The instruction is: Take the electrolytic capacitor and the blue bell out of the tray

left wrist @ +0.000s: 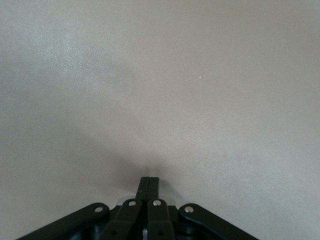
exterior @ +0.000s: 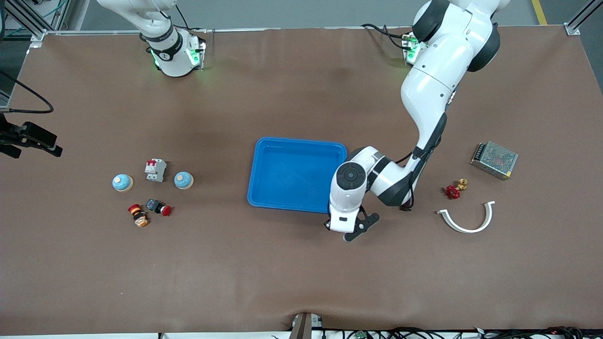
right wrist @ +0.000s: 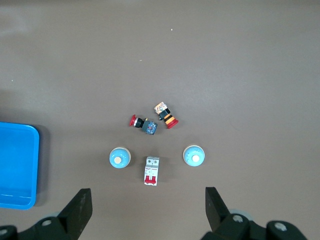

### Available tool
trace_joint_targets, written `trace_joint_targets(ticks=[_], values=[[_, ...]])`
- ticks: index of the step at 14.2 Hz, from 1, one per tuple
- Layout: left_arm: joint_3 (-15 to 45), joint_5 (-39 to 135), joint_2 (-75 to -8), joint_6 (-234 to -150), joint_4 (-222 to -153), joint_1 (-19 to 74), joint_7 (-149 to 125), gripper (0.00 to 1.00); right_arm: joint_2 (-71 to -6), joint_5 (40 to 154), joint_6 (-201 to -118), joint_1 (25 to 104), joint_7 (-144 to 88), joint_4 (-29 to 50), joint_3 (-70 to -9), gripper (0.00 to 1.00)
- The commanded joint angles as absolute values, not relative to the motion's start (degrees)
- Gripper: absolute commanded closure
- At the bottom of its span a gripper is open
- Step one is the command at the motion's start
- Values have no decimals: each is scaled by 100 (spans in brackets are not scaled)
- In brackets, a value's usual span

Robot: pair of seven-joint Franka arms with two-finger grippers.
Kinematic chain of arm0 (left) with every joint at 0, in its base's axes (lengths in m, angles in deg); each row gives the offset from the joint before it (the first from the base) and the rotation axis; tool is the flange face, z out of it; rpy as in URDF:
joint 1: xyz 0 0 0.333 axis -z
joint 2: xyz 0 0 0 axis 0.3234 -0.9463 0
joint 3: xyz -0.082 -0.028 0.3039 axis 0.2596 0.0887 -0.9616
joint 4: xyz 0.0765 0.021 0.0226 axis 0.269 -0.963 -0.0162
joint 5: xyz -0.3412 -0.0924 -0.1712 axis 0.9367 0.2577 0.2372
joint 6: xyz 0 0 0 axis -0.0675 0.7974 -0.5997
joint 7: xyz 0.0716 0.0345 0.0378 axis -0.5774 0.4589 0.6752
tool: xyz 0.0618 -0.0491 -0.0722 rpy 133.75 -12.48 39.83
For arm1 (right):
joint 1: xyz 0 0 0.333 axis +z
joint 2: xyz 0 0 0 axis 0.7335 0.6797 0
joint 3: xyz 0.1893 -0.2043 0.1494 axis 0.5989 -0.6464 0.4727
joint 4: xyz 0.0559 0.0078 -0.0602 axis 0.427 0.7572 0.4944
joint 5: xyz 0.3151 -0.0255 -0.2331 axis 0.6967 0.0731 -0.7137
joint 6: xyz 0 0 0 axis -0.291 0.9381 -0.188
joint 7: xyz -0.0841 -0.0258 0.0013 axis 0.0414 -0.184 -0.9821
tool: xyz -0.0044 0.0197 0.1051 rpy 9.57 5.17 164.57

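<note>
The tray [exterior: 294, 174] sits empty at the table's centre, with no capacitor in sight and two blue bells [exterior: 183, 180] [exterior: 122, 182] already out toward the right arm's end. The left gripper [left wrist: 149, 183], fingers pressed together on nothing, hangs low over bare mat just beside the tray's near corner; lifting straight up would avoid clipping the rim. The right gripper [right wrist: 149, 207] waits high, fingers wide. Brown matting [exterior: 301, 273] covers the table.
</note>
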State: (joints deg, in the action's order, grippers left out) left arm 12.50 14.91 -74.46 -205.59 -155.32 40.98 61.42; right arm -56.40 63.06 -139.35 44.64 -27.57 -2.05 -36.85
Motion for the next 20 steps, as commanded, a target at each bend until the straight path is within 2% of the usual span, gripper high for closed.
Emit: trace_joint_targets(ticks=[1,7,12,20], values=[[1155,1596,-7587,-20469,-15260,4207,6150,100,-5704,6300,-14014,4446,-2879,-138,-3641,0],[1225,1631,-7340,-19775,-15348,4198,6079,100,-5819,6300,-14208,4437,-2888,161,-3641,0],[1453,1640,-7323,-19608,-15357,4207,6141,100,-5757,6318,-14111,4446,-2870,73,-3632,0],[1463,1719,-7235,-19599,-15594,4260,6238,100,-5766,6327,-14102,4428,-2897,64,-3641,0]])
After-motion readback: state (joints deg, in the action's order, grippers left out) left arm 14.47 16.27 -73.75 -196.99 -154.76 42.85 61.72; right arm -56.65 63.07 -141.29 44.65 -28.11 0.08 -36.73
